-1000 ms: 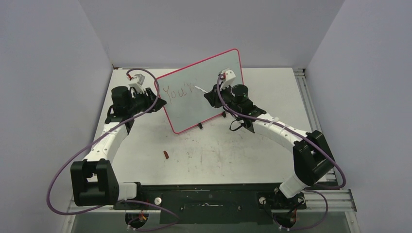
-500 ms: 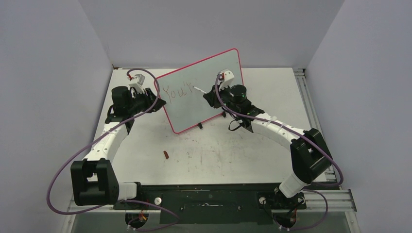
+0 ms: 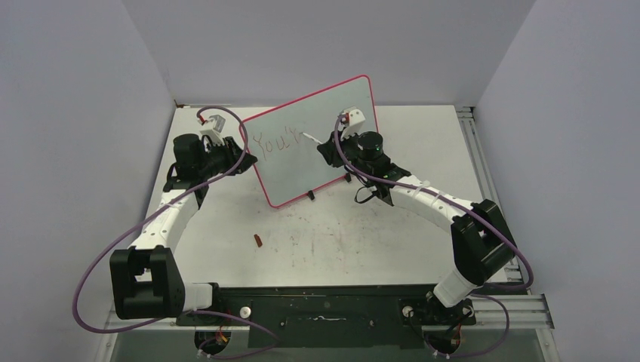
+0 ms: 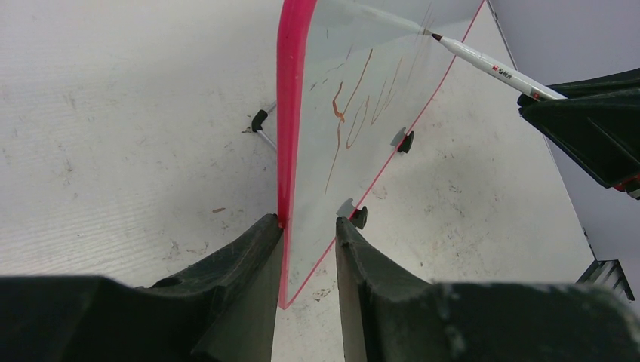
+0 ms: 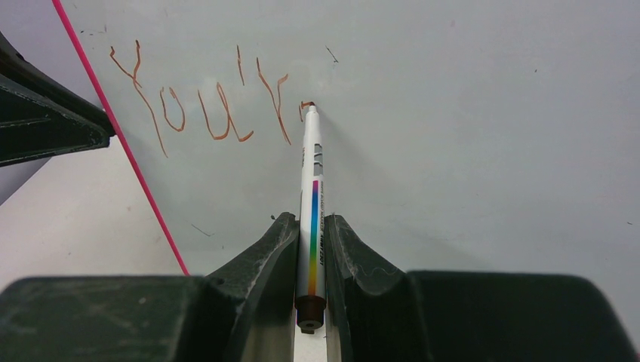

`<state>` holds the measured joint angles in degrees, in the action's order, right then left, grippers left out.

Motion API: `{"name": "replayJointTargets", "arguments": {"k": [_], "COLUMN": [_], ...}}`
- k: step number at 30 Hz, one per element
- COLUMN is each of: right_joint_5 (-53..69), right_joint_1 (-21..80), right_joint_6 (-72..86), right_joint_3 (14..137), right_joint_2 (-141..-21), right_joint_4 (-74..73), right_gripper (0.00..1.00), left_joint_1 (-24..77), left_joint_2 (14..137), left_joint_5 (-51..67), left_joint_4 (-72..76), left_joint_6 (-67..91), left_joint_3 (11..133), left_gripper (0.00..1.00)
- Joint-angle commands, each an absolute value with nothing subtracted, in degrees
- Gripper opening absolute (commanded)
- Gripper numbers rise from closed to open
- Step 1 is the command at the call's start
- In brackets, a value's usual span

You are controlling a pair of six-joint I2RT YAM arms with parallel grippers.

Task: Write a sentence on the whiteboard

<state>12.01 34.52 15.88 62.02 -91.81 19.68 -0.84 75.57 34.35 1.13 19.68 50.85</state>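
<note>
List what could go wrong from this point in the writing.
1. The left gripper only straddles the edge of the whiteboard, with a gap showing on one side. A push from the marker could tip or slide the board on its small feet.
2. The right gripper holds the marker by its tail, so the tip may skid or pivot and garble the writing.

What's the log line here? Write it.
left gripper: astride whiteboard edge | right gripper: shut on marker | marker tip: on whiteboard | sentence: "You'r" written
</note>
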Motion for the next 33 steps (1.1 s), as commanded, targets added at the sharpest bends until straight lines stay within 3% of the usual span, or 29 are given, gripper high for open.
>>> {"name": "replayJointTargets", "arguments": {"k": [1,33], "right_joint_5": [9.14,12.57], "right_joint_1": [33.8,34.88], "right_joint_6": [15.8,14.86], "right_joint_3": [64.36,66.99], "right_joint_2": [-91.58,-93.52], "right_joint_4": [21.84,20.95], "right_gripper": [0.05,0.05], "left_joint_1": [-0.7,-0.48], "left_joint_2": [75.5,75.27], "left_joint_5": [35.51,36.36], "left_joint_4": [3.97,4.45], "left_joint_6": [19.33,19.86], "left_joint_3": [53.65,53.7], "left_gripper": [0.29,0.28]}}
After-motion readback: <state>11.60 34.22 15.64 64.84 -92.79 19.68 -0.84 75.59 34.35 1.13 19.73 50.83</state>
